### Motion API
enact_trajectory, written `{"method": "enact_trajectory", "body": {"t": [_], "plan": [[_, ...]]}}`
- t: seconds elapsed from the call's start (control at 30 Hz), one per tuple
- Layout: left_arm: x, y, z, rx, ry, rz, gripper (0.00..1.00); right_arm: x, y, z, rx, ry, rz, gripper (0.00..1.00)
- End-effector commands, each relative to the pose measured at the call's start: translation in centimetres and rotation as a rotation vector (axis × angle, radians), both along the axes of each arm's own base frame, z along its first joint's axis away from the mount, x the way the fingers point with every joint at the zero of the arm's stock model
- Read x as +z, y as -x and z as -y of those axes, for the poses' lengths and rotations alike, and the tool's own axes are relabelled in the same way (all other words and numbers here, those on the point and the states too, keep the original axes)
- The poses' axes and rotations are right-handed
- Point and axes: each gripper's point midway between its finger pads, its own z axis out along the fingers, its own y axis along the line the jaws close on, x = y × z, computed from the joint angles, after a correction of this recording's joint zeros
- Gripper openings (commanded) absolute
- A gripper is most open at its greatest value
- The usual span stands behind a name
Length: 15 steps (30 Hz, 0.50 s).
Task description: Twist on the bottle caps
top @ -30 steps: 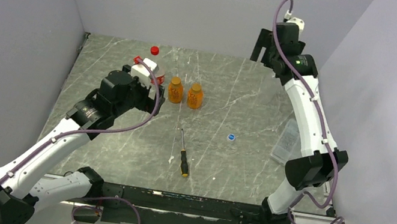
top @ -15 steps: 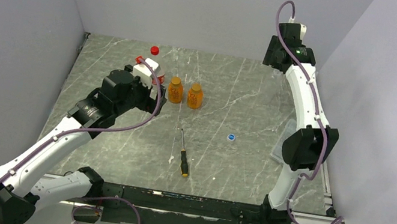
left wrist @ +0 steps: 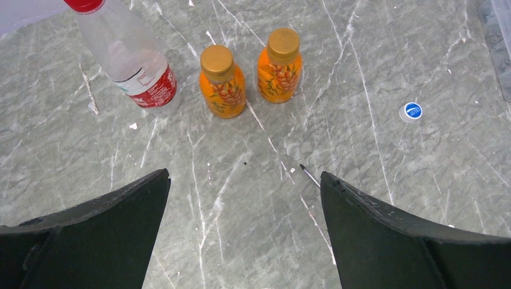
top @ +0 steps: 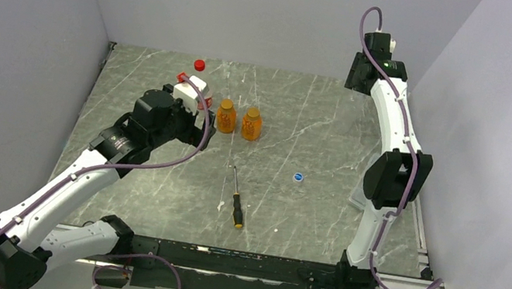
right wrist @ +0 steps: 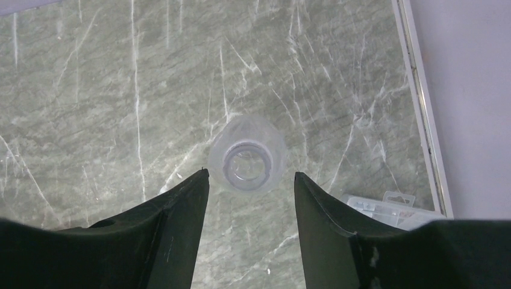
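Our right gripper hangs high, fingers half spread and grasping nothing, over the uncapped clear bottle near the table's right edge. Our left gripper gapes wide and empty, just near of the capped amber bottles and the labelled bottle. The blue cap lies loose to their right.

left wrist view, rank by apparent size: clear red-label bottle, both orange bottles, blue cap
1. clear red-label bottle, partly out of frame
2. orange bottle beside it and other orange bottle: look alike, tied
3. blue cap
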Motion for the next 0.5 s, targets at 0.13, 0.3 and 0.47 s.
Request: {"method": "enact_trajectory", "body": {"t": [0.13,0.3,0.47], "plan": [[2.4,-0.3,0.5,-0.011,0.046,0.043,0.99,0.5,-1.4,-0.1,0.028,-0.024,0.027,0.52],[2.3,-0.3,0.5,-0.011,0.045,0.04,0.99,-0.3,-1.5,-0.1,0.029,-0.027,0.008,0.44],[2.4,-0.3,0.8,-0.024,0.055,0.036,0.99,-0.5,-1.3,-0.1,0.033,-0.036,0.0,0.3]]}}
